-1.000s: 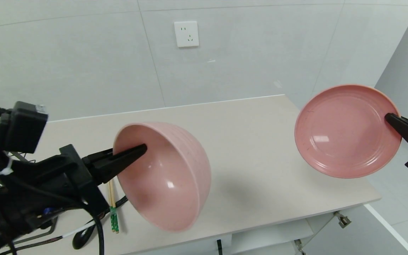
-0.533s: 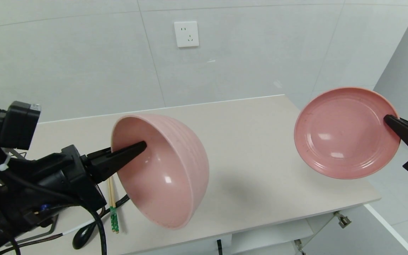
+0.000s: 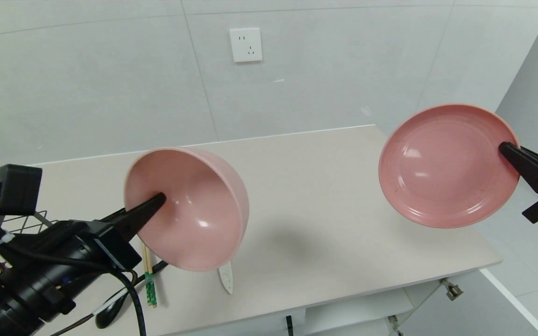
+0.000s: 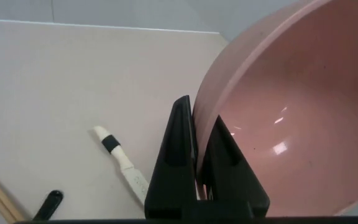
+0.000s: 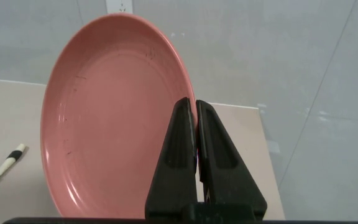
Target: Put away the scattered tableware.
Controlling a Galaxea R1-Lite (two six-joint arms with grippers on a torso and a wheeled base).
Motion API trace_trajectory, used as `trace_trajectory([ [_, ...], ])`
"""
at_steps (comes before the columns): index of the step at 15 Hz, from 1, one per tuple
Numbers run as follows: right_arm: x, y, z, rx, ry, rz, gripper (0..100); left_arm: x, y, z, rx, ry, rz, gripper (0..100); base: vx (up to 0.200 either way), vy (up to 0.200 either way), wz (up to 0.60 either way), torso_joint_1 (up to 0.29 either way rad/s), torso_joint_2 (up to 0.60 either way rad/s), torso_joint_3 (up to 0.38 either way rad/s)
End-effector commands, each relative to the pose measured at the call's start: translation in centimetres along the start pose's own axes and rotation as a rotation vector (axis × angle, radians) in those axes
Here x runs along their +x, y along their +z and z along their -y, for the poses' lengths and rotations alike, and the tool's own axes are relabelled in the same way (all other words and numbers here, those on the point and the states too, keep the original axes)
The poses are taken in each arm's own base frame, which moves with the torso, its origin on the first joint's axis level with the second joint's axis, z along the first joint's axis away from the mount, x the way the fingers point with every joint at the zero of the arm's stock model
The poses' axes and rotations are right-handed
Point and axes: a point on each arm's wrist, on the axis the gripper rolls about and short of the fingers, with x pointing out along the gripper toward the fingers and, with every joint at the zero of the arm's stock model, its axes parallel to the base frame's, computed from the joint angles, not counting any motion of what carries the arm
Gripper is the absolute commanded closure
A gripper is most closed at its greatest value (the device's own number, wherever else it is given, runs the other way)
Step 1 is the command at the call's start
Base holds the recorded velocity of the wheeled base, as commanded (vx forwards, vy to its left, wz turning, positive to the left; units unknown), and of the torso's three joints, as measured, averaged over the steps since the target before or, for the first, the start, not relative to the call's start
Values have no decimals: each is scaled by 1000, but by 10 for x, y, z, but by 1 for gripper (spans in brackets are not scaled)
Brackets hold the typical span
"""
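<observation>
Pink bowl [image 3: 199, 214], tilted above the table's [image 3: 325, 186] left front, rim clamped in left gripper [image 3: 159, 199] jaws; pink plate [image 3: 442, 168], above the table's right end, rim clamped in right gripper [image 3: 505, 149] jaws, both seemingly lifted for stowing; chopsticks [image 3: 149, 275] lie on the table.

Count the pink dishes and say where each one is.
2. The bowl is in the left gripper, over the left of the table; the plate is in the right gripper, at its right end. Another could hide behind them.

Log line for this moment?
left gripper: shut on bowl rim | right gripper: shut on plate rim | both aloft | chopsticks: on table
</observation>
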Motion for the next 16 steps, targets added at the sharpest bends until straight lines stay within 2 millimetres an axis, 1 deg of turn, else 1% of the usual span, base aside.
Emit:
trace_trajectory([
  [1, 0, -6, -2, 5, 9, -11, 100, 9, -9, 6, 36, -29, -40, 100, 0, 0, 0, 0, 0, 0],
  [2, -1, -7, -4, 9, 18, -18, 100, 11, -14, 16, 76, -62, -50, 100, 0, 0, 0, 0, 0, 0],
  [3, 0, -9, -3, 13, 18, -22, 100, 7, -16, 23, 111, -82, -29, 100, 0, 0, 0, 0, 0, 0],
  [4, 1, -13, -3, 17, 18, -38, 100, 1, -20, 22, 181, -95, -16, 100, 0, 0, 0, 0, 0, 0],
  [5, 2, -15, -3, 18, 18, -47, 100, -1, -23, 21, 226, -92, -21, 100, 0, 0, 0, 0, 0, 0],
  [7, 2, -16, -3, 18, 19, -52, 100, -19, -43, 10, 415, -77, -102, 100, 0, 0, 0, 0, 0, 0],
  [8, 2, -15, -3, 15, 19, -47, 100, -20, -45, 3, 483, 9, -114, 100, 0, 0, 0, 0, 0, 0],
  [9, 3, -14, -3, 11, 21, -43, 100, -14, -45, -3, 493, 77, -125, 100, 0, 0, 0, 0, 0, 0],
  [10, 2, -15, -3, 10, 21, -47, 100, -3, -42, -2, 477, 86, -113, 100, 0, 0, 0, 0, 0, 0],
  [12, 3, -13, -3, 9, 22, -40, 100, 11, -37, -1, 426, 96, -66, 100, 0, 0, 0, 0, 0, 0],
  [13, 4, -12, -3, 5, 24, -34, 100, 22, -37, -1, 409, 98, -24, 100, 0, 0, 0, 0, 0, 0],
  [14, 4, -12, -4, 2, 25, -33, 100, 28, -38, -1, 411, 97, -5, 100, 0, 0, 0, 0, 0, 0],
  [15, 4, -13, -4, 3, 27, -35, 100, 46, -51, -4, 436, 98, 22, 100, 0, 0, 0, 0, 0, 0],
  [16, 4, -13, -4, 3, 27, -35, 100, 51, -59, -8, 466, 112, -13, 100, 0, 0, 0, 0, 0, 0],
])
